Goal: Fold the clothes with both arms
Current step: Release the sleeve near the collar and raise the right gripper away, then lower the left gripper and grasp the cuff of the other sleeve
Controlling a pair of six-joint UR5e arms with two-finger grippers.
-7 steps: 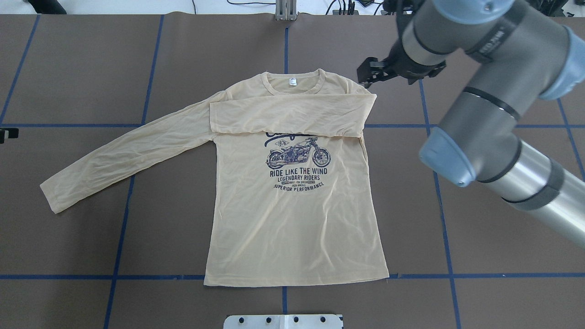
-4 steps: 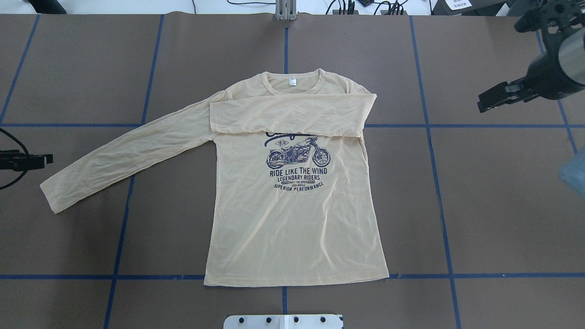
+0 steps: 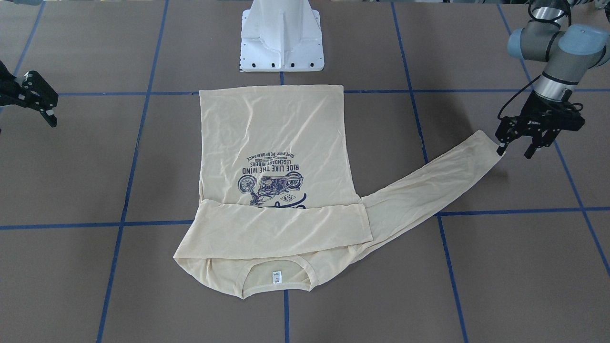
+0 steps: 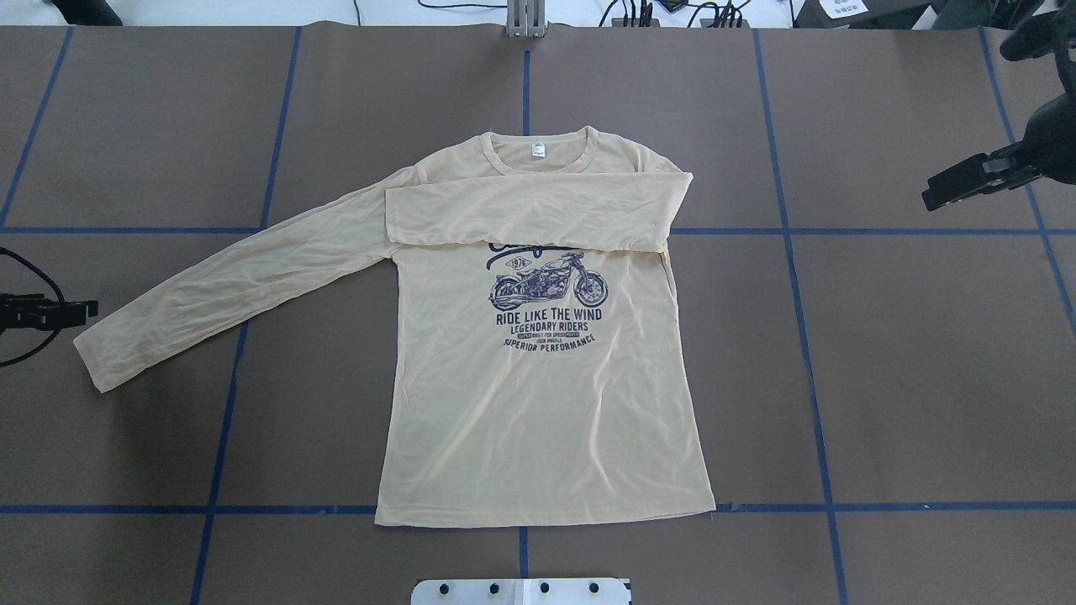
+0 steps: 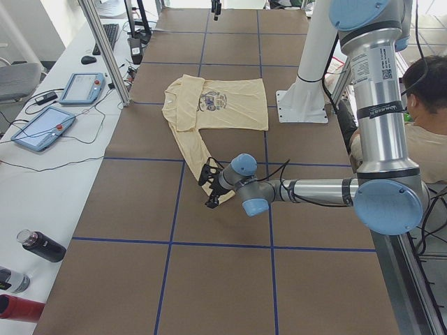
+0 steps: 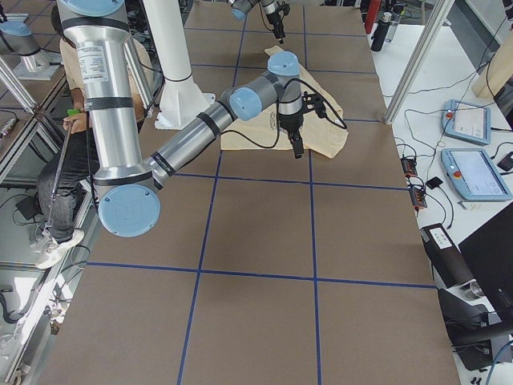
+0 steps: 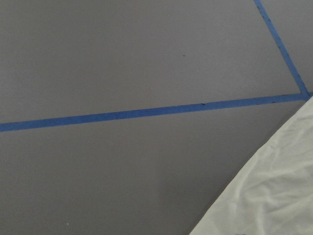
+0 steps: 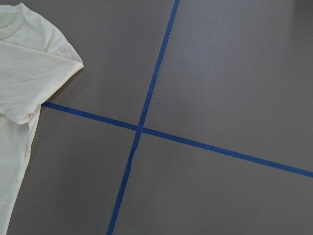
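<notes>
The pale yellow long-sleeved shirt (image 4: 538, 403) lies flat, print up, on the brown table. One sleeve is folded across the chest (image 4: 538, 210). The other sleeve stretches out flat, ending in a cuff (image 4: 94, 363) (image 3: 483, 145). My left gripper (image 3: 513, 153) is open and empty just beyond that cuff, one fingertip close to its edge; it also shows at the overhead view's left edge (image 4: 59, 311). My right gripper (image 3: 45, 109) (image 4: 954, 186) is open and empty, well clear of the shirt on the folded-sleeve side. The wrist views show only shirt edges (image 7: 274, 196) (image 8: 29, 68).
Blue tape lines (image 4: 799, 336) grid the table. The white pedestal base (image 3: 282, 38) stands behind the shirt's hem. An aluminium post (image 4: 526, 18) is at the far edge. A bench with pendants (image 5: 42, 129) and bottles (image 5: 42, 246) lies beyond. A seated person (image 5: 426, 105) is beside the robot.
My right arm has pulled away from the shirt's shoulder to the table's right side. My left gripper has lowered beside the outstretched cuff. The shirt has not moved.
</notes>
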